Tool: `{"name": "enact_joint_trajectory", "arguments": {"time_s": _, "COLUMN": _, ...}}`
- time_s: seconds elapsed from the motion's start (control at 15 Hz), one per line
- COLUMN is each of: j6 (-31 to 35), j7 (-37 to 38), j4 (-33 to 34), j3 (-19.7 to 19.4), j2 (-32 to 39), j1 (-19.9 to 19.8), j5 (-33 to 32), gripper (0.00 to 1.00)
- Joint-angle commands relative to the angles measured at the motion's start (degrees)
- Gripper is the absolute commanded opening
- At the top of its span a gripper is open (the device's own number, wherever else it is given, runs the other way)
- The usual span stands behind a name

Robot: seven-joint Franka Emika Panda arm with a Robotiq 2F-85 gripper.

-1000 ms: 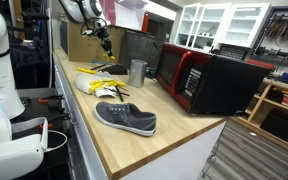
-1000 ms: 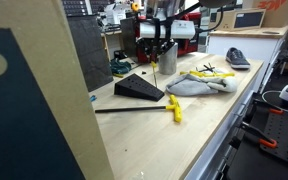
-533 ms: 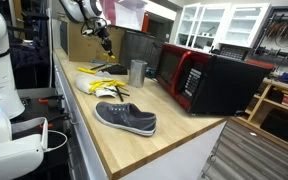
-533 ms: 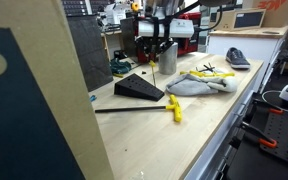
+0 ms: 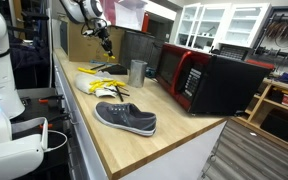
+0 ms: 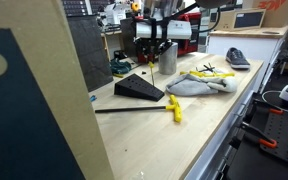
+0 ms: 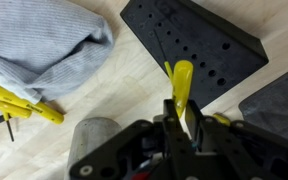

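Nothing has visibly moved since the earlier frames; I'm holding the arm where it was. The claw [image 7: 182, 113] is nearly closed, pinching a yellow tool [image 7: 182, 82]. The tool hangs straight down from the claw in an exterior view [image 6: 156, 67], probably so its tip faces the holes. Directly below it is the black holed block [image 7: 199, 45], its slanted face up so the holes show. Tip and block look close, but I can't tell whether they touch. A grey cloth [image 7: 44, 45] and a metal cup [image 5: 137, 72] lie off to the side.
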Motion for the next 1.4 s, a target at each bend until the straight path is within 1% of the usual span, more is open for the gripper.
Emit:
{"name": "enact_joint_trajectory", "arguments": {"time_s": 0.0, "j6": -0.01, "j7": 4.02, "j4": 1.72, "j3": 0.06, "j2": 1.09, "j1": 0.52, "j5": -1.2, "gripper": 0.04}}
{"name": "enact_joint_trajectory", "arguments": {"time_s": 0.67, "j6": -0.54, "j7": 3.43, "j4": 2.85, "j3": -0.03, "j2": 2.65, "j1": 1.62, "j5": -0.53, "gripper": 0.04}}
{"name": "enact_joint_trajectory", "arguments": {"time_s": 1.33, "j6": -1.9, "j7": 5.38, "j4": 3.29, "j3": -0.45, "j2": 2.76, "j1": 1.88, "j5": -3.29, "gripper": 0.04}}
